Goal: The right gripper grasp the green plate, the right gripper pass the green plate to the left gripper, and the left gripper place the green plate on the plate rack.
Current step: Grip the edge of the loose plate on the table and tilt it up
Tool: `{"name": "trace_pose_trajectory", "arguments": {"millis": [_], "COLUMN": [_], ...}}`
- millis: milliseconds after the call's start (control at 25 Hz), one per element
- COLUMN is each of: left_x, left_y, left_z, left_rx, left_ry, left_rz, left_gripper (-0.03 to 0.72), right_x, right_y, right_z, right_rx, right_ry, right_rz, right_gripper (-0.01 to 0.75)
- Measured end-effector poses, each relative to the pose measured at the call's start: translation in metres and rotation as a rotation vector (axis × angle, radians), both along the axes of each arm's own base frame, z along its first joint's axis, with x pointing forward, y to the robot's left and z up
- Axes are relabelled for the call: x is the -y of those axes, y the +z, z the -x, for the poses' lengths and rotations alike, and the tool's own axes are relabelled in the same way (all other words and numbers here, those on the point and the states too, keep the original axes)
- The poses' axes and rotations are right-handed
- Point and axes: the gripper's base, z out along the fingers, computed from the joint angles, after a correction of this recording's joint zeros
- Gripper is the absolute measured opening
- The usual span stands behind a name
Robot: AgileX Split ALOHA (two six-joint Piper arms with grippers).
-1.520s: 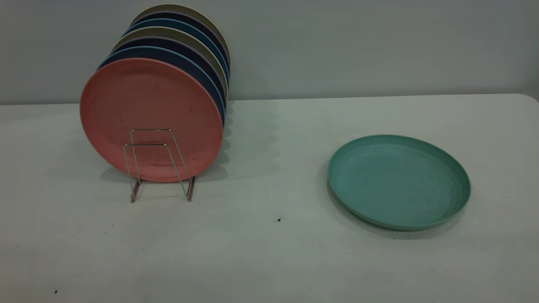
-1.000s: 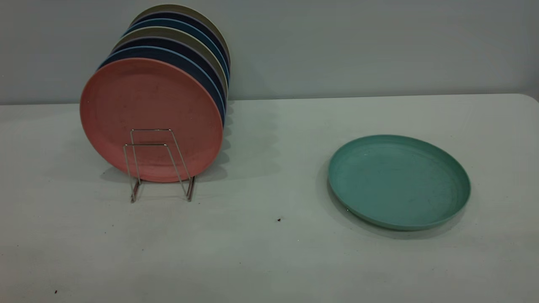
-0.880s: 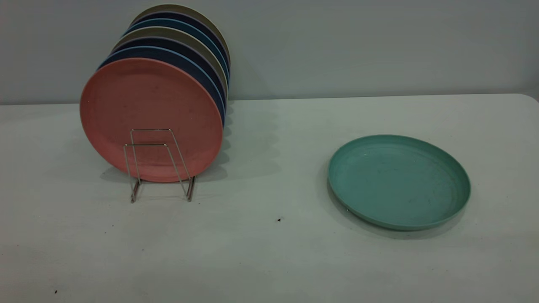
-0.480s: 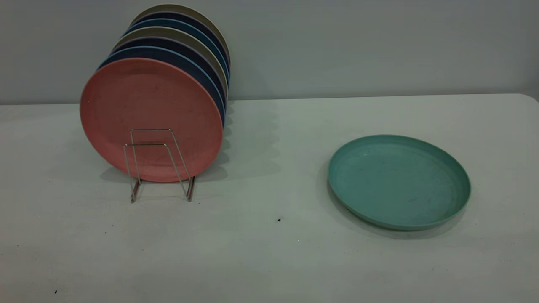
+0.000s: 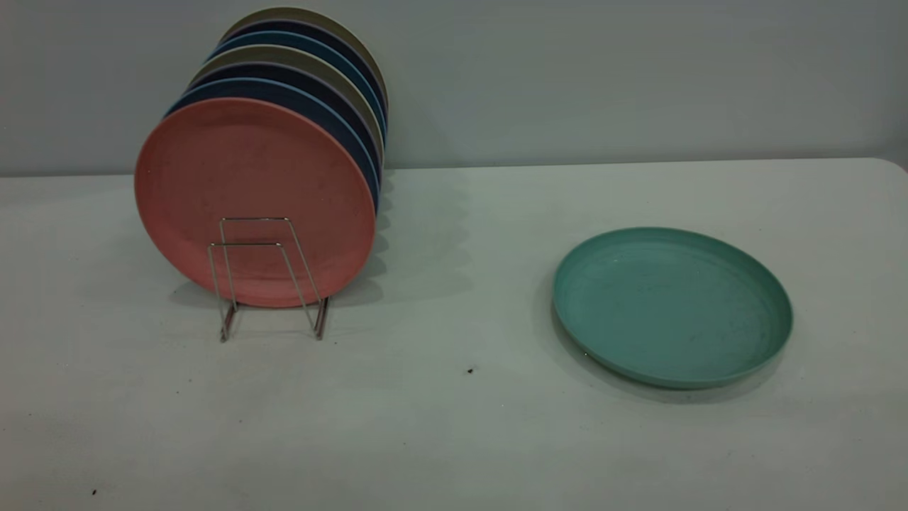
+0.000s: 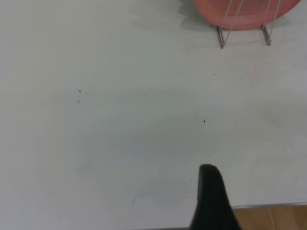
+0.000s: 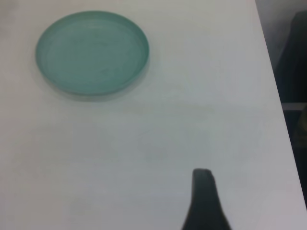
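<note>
Outside, from the exterior view, we saw the green plate point(image 5: 672, 306) lying flat on the white table point(image 5: 454, 426) toward the right, well apart from the plate rack point(image 5: 268, 278) at the left. That rack stood upright with a salmon-pink plate point(image 5: 255, 177) at its front and a row of dark blue plates point(image 5: 312, 106) and olive ones behind it; two of the rack's wire loops stood in front of the pink plate. Neither arm showed in this view. From the left wrist view we saw only one dark finger of the left gripper point(image 6: 212, 201) above bare table near the table's edge, with the rack's feet point(image 6: 243, 36) and the pink plate's lower rim point(image 6: 240, 14) far off; whether it was released or clenched we could not tell. From the right wrist view one dark finger of the right gripper point(image 7: 205, 201) hung over the table, well apart from the green plate point(image 7: 92, 51), and again its state we could not tell.
</note>
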Motion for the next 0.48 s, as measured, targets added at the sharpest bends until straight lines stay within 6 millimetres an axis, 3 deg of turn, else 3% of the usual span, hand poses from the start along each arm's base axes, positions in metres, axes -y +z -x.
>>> {"name": "trace_pose_trajectory", "arguments": {"millis": [200,320,480], "left_x": [0.0,0.0,0.004], "left_y": [0.0,0.007,0.02], "left_z": [0.0,-0.002,-0.017], "left_rx": [0.002,0.065,0.154], "left_ry": [0.002,0.004,0.003], "left_rz": [0.002,0.005,0.08], "left_gripper": [0.52,0.52,0.519], "right_x": [0.0,0.0,0.0], "right_y": [0.0,0.011,0.027], "right_z": [0.0,-0.002,-0.027], "right_rx": [0.002,0.082,0.176], "right_ry": [0.0,0.0,-0.003], "right_rz": [0.0,0.001,-0.007], "right_gripper": [0.546,0.546,0.544]}}
